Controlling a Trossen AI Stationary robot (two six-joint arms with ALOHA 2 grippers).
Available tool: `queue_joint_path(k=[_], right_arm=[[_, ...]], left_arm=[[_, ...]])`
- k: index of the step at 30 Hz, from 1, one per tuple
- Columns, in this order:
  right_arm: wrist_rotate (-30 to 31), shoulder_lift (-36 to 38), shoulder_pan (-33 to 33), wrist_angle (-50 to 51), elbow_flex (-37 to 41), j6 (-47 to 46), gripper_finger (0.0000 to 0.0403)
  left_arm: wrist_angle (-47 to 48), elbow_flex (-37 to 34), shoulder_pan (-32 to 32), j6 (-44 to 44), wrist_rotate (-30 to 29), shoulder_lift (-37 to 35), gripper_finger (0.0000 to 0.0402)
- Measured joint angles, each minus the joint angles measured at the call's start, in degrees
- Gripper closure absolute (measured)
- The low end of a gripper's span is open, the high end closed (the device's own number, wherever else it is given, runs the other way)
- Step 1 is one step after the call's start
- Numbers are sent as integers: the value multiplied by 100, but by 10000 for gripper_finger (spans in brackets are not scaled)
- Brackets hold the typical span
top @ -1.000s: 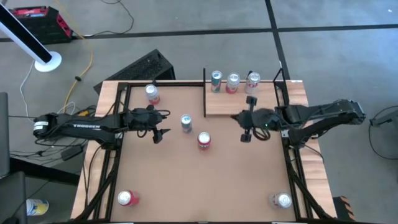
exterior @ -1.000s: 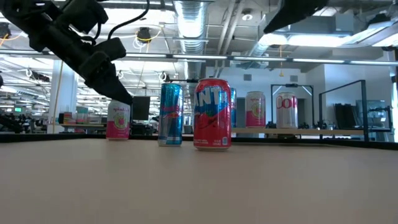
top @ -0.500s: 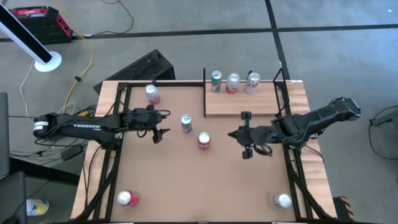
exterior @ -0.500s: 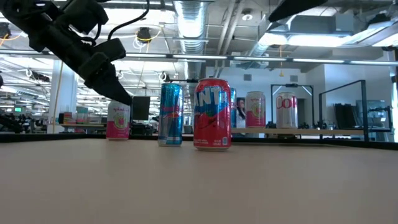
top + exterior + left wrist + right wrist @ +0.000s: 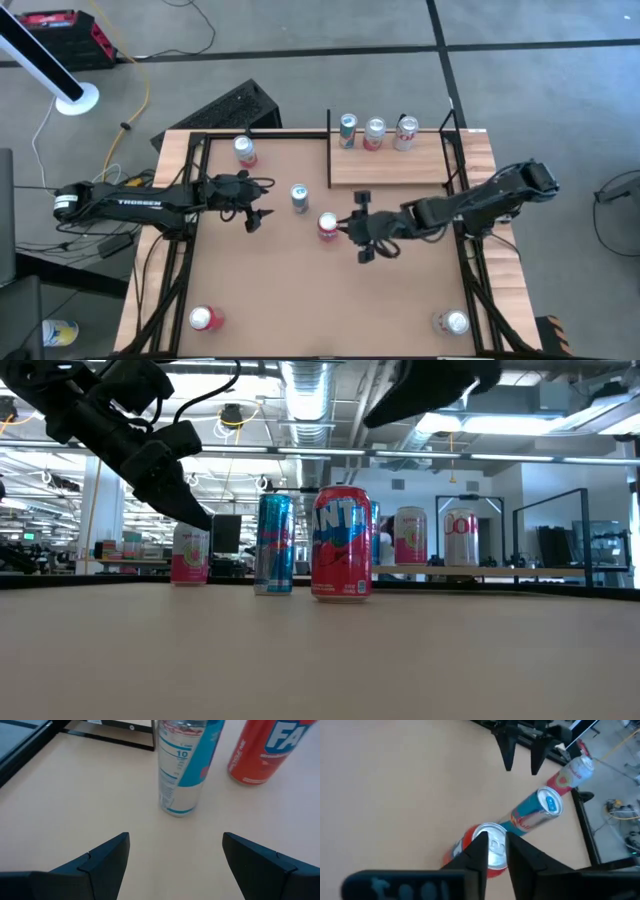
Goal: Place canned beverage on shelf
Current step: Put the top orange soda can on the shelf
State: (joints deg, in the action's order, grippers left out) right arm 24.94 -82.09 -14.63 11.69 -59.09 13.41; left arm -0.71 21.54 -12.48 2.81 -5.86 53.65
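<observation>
Two dark arms [image 5: 130, 203], white lettering, black cables.

Off the table: red toolbox [image 5: 62, 37], white lamp base [image 5: 76, 99], black crate [image 5: 232, 109], yellow-blue cup [image 5: 58, 331], floor cables [image 5: 140, 95].

We see glossy metal on the red can [image 5: 341, 543] and the slim blue can [image 5: 183, 764]. The table [image 5: 300, 290] looks smooth and matt brown; the shelf [image 5: 390, 166] shows pale wood grain, edged by black metal posts [image 5: 329, 150].
</observation>
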Motion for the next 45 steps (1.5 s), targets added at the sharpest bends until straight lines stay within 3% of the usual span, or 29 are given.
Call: queue_joint_path(k=[9,15,18,25,37,45], right_arm=[[-1792,191,842,-16,-280,64,202],[-2080,371,1244,467,-280,62,150],[-2220,377,1345,686,-258,17,145],[-3352,107,1447,527,-150,85,144],[-3423,-808,1688,-276,-160,319,144],[-3986,-1024,1827,-427,-153,295,140]], left_arm=[[-92,0,-1,12,-103,0,92],[-298,0,-1,48,-128,74,88],[-491,0,-1,48,-29,311,87],[-917,2,4,-15,63,1107,87],[-1074,2,4,-62,113,1501,87],[-1082,2,4,-62,113,1485,87]])
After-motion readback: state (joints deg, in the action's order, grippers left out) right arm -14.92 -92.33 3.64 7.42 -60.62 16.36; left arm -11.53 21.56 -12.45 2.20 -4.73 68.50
